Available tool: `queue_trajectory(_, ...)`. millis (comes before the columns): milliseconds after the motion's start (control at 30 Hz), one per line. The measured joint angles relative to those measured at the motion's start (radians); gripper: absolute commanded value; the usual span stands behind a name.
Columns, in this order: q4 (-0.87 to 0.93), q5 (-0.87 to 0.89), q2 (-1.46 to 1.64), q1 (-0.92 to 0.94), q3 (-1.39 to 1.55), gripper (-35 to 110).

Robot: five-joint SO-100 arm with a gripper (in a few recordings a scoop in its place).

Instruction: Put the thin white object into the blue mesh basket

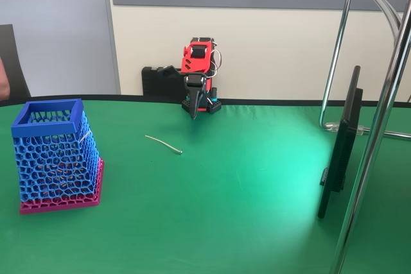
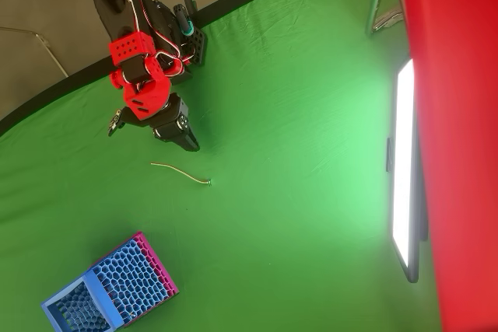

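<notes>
Thin white object: lying flat on the green table cover, out in the open, slightly curved. In the overhead view it runs left to right with a small darker tip at its right end. Nothing touches it.

Blue mesh basket: standing upright on its magenta base at the left of the fixed view, square rim on top, well apart from the strand. In the overhead view it sits at the lower left, open mouth facing the camera.

Gripper: hanging from the red and black arm at the far edge of the table, pointing downward. The fingers come together to a narrow dark point, so the jaws read as closed, with nothing between them. In the overhead view the gripper tip is near the strand, above it in the picture, but not in contact; a strip of bare cover lies between them.

Other: a dark flat screen stands edge-on at the right of the fixed view, beside chrome tubing.
</notes>
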Motion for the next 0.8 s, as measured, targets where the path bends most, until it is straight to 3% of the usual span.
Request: queue_trajectory(800,0.054,0.118,-0.707,0.112,-0.457,1)
